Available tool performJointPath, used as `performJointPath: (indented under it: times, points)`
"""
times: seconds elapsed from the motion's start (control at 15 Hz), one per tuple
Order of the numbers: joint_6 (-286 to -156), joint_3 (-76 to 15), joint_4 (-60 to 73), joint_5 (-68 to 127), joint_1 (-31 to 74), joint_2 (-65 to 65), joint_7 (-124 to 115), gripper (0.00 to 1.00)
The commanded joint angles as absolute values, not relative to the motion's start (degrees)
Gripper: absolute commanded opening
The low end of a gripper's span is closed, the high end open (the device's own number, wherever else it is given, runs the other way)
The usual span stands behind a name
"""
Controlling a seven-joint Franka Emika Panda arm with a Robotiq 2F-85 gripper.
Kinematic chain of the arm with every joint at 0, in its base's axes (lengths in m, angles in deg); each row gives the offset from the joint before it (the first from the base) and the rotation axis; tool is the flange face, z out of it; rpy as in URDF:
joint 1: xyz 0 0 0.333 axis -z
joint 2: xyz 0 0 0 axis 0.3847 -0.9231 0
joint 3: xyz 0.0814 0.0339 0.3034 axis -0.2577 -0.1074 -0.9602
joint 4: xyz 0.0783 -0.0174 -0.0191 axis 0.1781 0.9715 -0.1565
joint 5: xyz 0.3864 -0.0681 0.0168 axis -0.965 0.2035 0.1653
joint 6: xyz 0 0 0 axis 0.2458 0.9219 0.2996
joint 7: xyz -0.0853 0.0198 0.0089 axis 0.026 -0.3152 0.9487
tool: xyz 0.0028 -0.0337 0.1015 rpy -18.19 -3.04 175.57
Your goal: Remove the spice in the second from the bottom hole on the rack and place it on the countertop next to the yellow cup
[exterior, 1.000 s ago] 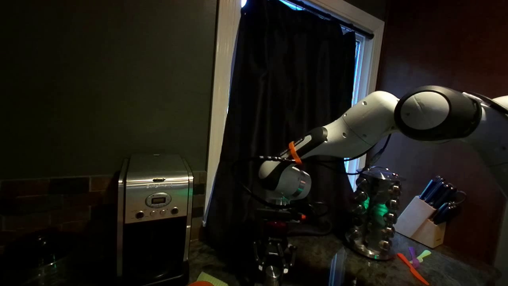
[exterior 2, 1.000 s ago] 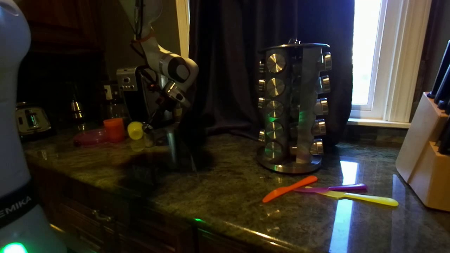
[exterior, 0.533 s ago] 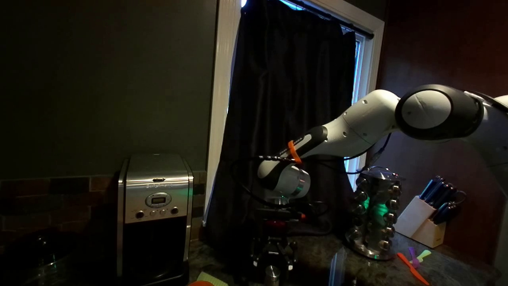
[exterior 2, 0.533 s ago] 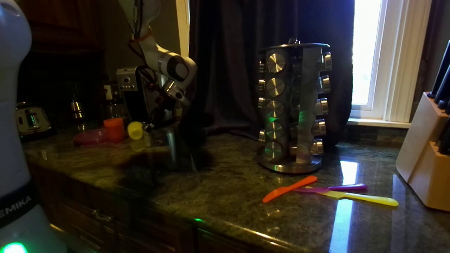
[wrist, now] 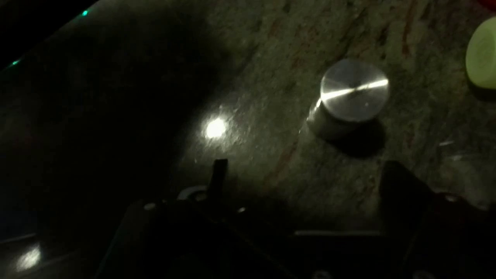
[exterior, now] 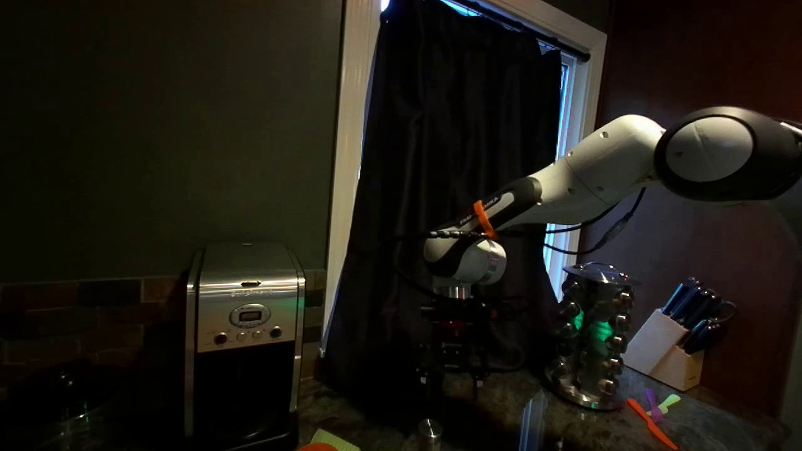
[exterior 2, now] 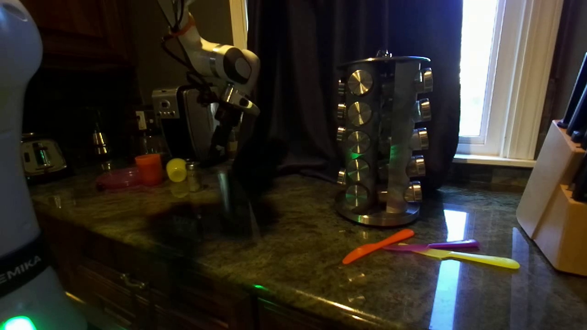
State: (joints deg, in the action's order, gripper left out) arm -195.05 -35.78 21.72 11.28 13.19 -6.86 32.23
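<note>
The dim counter (exterior 2: 293,256) spreads widest, the rack (exterior 2: 399,137) standing toward its back edge. Above the counter hangs the claw (wrist: 306,168), jaws spread wide, nothing between them. Well in from the front edge lies the yellow cup (exterior 2: 177,170) (on its side, it seems), and beside it, not touching, stands the spice jar (exterior 2: 193,178), upright. Placing looks done to me; the next move, I'd say, is lifting the claw away without clipping that jar.

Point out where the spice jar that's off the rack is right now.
In an exterior view, the spice jar stands upright on the countertop, left of the rack, just right of the yellow cup.
</note>
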Motion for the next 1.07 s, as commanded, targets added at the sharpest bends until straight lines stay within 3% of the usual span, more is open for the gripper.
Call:
performJointPath:
  times: [0.0,0.6,0.67,1.0]
  points:
    - [-200.6,-34.4,30.5,19.6,12.0,3.6,33.1,1.00]
    - [-218.0,-36.7,50.2,25.1,15.5,26.7,22.1,1.00]
    - [-214.5,-37.6,43.3,26.4,15.5,20.1,27.0,1.00]
    - [-216.1,-37.9,48.4,26.0,16.8,25.8,23.0,1.00]
